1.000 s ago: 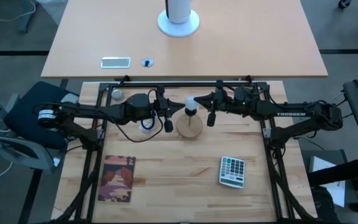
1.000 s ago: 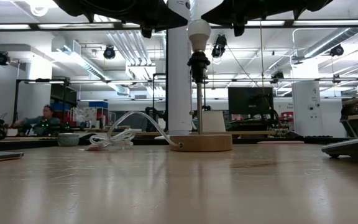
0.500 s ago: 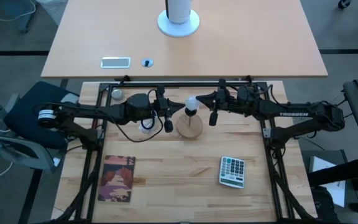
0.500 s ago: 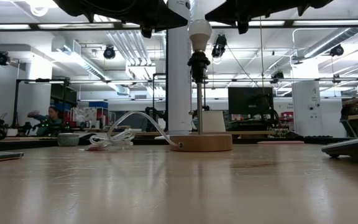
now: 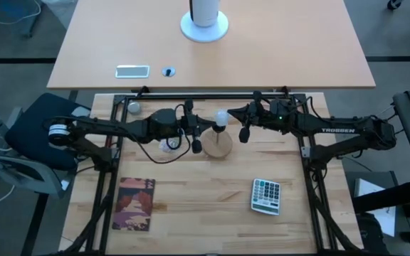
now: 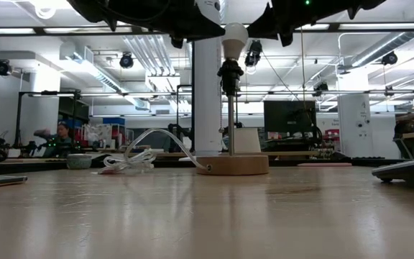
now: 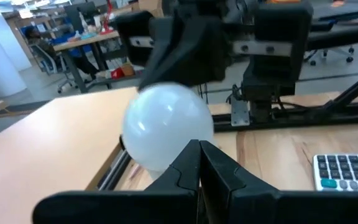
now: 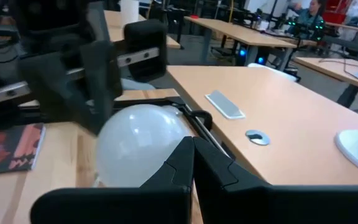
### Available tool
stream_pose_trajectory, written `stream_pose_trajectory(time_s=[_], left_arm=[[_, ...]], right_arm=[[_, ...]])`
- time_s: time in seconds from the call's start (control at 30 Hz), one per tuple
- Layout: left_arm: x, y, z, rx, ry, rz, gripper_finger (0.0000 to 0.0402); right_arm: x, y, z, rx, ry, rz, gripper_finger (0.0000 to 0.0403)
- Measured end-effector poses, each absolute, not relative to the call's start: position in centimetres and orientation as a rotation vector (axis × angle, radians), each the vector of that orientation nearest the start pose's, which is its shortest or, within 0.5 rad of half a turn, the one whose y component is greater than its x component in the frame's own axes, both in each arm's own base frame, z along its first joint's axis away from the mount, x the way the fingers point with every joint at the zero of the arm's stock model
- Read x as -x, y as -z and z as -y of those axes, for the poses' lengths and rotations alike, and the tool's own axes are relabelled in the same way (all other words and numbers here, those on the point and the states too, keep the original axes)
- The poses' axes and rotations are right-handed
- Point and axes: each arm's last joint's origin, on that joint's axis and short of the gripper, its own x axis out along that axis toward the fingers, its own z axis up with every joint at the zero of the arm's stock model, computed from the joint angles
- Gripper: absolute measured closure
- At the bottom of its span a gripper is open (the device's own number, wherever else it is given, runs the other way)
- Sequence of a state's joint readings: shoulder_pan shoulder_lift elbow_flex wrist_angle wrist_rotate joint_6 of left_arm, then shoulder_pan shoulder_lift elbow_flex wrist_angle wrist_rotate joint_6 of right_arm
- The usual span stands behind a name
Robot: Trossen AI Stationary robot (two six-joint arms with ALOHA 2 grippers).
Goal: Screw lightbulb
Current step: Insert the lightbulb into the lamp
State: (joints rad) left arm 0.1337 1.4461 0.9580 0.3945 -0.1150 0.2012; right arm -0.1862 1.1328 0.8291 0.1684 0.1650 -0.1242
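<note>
A: High view first: where's the lightbulb [image 5: 221, 116]?

B: Seated on top of the lamp stand [image 5: 218, 144], whose round wooden base rests on the table [image 5: 191, 206]. The bulb sits between the two grippers: the left gripper [image 5: 196, 142] is just beside it on one side, the right gripper [image 5: 245, 133] near it on the other.

A: Is either one holding it?

B: No. Both have their fingers pressed fully together with nothing between them. In the left wrist view the closed fingers [image 7: 199, 174] point straight at the bulb's frosted dome [image 7: 166, 124], right in front of the tips; the right wrist view shows the same from the opposite side [image 8: 143, 144].

A: Is it screwed in?

B: The low view shows the bulb [image 6: 234, 36] upright in the black socket [image 6: 230, 72], but I can't tell how tight the thread is.

A: So how should the turning be done?

B: My judgement: one gripper must open wide enough to take the dome, close gently on the glass at its widest part, and rotate about the stand's vertical axis. Keep any push straight down the stem, since a sideways shove could tip that tall, narrow stand. The other closed gripper could steady the stem below the socket. The calculator [image 5: 266, 195] and booklet [image 5: 134, 205] lie well clear.
</note>
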Motion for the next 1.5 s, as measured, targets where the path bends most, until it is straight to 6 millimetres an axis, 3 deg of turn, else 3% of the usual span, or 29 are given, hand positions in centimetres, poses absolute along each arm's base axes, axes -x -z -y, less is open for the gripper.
stream_pose_trajectory(time_s=[1.5], left_arm=[[-32.4, -29.5, -4.9, -0.115, -0.299, -0.152, 0.0401]], right_arm=[[-26.2, -30.8, 5.2, 0.13, 0.332, -0.141, 0.0403]])
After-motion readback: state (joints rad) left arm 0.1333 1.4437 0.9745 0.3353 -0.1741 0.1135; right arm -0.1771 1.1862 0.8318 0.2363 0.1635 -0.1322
